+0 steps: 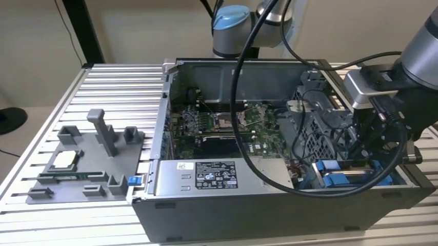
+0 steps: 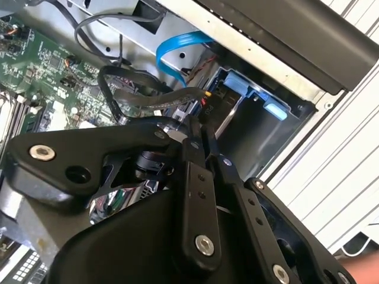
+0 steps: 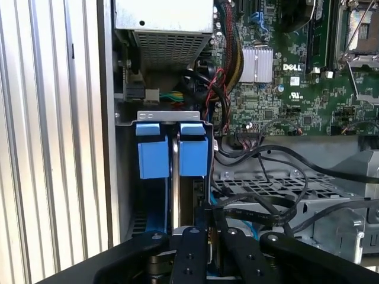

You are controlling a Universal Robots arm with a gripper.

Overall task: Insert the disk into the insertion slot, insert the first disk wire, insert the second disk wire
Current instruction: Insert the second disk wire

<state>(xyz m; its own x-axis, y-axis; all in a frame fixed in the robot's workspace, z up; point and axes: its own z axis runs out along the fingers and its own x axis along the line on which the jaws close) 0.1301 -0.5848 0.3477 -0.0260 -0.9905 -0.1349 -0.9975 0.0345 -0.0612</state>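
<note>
In the exterior view, an open computer case (image 1: 274, 154) lies on a ribbed metal bench (image 1: 110, 87). The arm reaches down into the case's corner at the exterior view's right, where blue carrier fronts (image 1: 339, 174) sit in the insertion slot (image 1: 356, 171). A silver power box (image 1: 219, 177) with a white printed label lies along the near wall; I leave its print unread. A grey plastic holder (image 1: 89, 164) stands on the bench at the exterior view's left.

In the second wrist view, the gripper (image 2: 204, 139) has its black fingers (image 2: 192, 171) drawn close together, tips nearly touching above a dark ribbon of wire (image 2: 154, 94); whether they pinch anything I cannot tell. A bright blue cable (image 2: 177, 47) curves past the blue carrier (image 2: 254, 97) seated in the grey cage.

In the first wrist view, two blue carrier fronts stand side by side in the slot (image 3: 169, 118), the disk (image 3: 192, 151) being the one nearer the green board (image 3: 296, 77). Its long axis runs down into the cage, blue handle outward. The fingers (image 3: 195, 248) sit narrow just beside it, among black wires (image 3: 260, 201).
</note>
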